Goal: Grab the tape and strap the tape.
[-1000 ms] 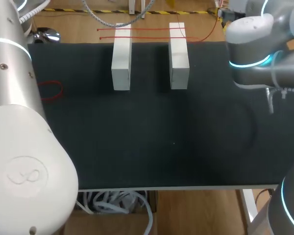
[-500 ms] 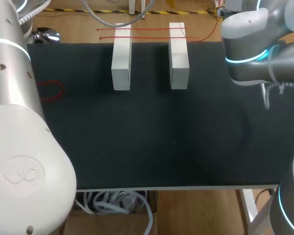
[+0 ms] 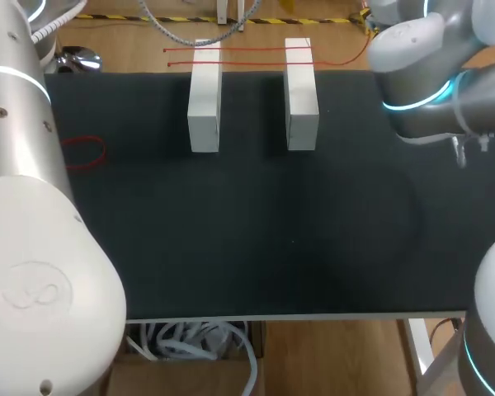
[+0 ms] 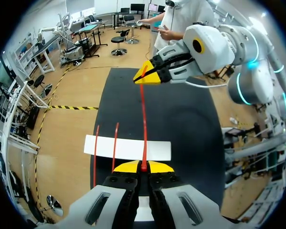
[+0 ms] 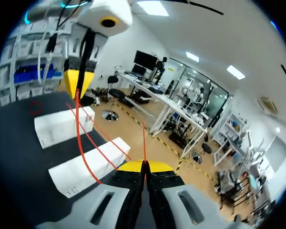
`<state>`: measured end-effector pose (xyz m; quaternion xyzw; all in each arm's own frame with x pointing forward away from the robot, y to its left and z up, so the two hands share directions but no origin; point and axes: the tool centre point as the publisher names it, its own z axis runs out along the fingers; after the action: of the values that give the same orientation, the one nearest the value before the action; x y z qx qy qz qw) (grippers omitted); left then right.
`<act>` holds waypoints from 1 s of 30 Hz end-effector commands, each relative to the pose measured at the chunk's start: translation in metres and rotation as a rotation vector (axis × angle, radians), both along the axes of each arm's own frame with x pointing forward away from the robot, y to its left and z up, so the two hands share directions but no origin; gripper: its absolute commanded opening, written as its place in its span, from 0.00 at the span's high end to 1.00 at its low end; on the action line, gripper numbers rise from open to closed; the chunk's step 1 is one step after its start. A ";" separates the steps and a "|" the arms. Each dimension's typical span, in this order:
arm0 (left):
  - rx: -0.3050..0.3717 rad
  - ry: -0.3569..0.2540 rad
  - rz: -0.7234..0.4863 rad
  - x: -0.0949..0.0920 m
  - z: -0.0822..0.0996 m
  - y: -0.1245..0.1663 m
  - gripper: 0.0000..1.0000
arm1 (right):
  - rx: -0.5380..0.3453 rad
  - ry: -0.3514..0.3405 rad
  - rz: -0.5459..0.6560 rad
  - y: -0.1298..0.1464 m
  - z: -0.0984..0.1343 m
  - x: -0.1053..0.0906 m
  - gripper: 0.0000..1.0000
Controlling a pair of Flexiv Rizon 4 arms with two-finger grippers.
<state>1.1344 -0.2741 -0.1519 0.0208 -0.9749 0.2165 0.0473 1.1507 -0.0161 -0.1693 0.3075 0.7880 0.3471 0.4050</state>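
Observation:
A thin red tape [image 3: 247, 49] runs in two strands across the far ends of two white blocks [image 3: 205, 99] [image 3: 301, 95] at the back of the black table [image 3: 272, 239]. In the left wrist view my left gripper [image 4: 143, 167] is shut on the tape [image 4: 143, 119], which stretches taut over a block [image 4: 128, 148] to my right gripper [image 4: 144, 78]. The right wrist view shows my right gripper [image 5: 144, 165] shut on the tape [image 5: 143, 143], with my left gripper [image 5: 77, 83] holding it above the blocks [image 5: 62, 126]. Neither gripper shows in the head view.
A small red loop [image 3: 84, 153] lies on the mat near the left edge. My left arm [image 3: 33, 247] fills the near left of the head view. My right arm's elbow [image 3: 417, 66] hangs over the far right corner.
My right arm's elbow has shifted a little toward the back of the table. The blocks look unmoved, but my left arm and the tape's right end have shifted slightly.

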 end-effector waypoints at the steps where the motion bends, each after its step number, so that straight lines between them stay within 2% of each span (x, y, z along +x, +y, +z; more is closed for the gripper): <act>1: 0.006 0.005 -0.001 0.002 0.001 -0.001 1.00 | -0.294 0.034 0.027 0.002 -0.002 0.001 1.00; 5: 0.006 0.005 -0.001 0.002 0.001 -0.001 1.00 | -0.399 0.009 0.069 -0.002 -0.005 0.000 1.00; 7: 0.006 0.005 -0.001 0.002 0.001 -0.001 1.00 | -0.418 -0.006 0.063 -0.003 -0.005 -0.002 1.00; 8: 0.006 0.005 -0.001 0.002 0.001 -0.001 1.00 | -0.398 -0.007 0.054 -0.003 -0.005 -0.002 1.00; 9: 0.006 0.005 -0.001 0.002 0.001 -0.001 1.00 | -0.193 0.027 -0.002 -0.001 -0.003 -0.001 1.00; 20: 0.006 0.005 -0.001 0.002 0.001 -0.001 1.00 | -0.193 0.027 -0.002 -0.001 -0.003 -0.001 1.00; 23: 0.006 0.005 -0.001 0.002 0.001 -0.001 1.00 | -0.391 -0.028 0.112 0.003 -0.005 -0.003 1.00; 24: 0.006 0.005 -0.001 0.002 0.001 -0.001 1.00 | -0.475 -0.065 0.158 0.003 -0.004 -0.003 1.00; 26: 0.006 0.005 -0.001 0.002 0.001 -0.001 1.00 | -0.508 -0.089 0.184 0.006 -0.002 -0.001 1.00; 27: 0.006 0.005 -0.001 0.002 0.001 -0.001 1.00 | -0.563 -0.106 0.183 0.006 -0.001 -0.001 1.00; 28: 0.006 0.005 -0.001 0.002 0.001 -0.001 1.00 | -0.571 -0.137 0.200 0.007 0.001 0.002 1.00; 30: 0.006 0.005 -0.001 0.002 0.001 -0.001 1.00 | -0.585 -0.140 0.188 0.008 0.002 0.003 1.00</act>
<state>1.1344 -0.2742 -0.1519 0.0208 -0.9749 0.2167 0.0473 1.1521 -0.0116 -0.1676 0.1469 0.8455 0.2156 0.4659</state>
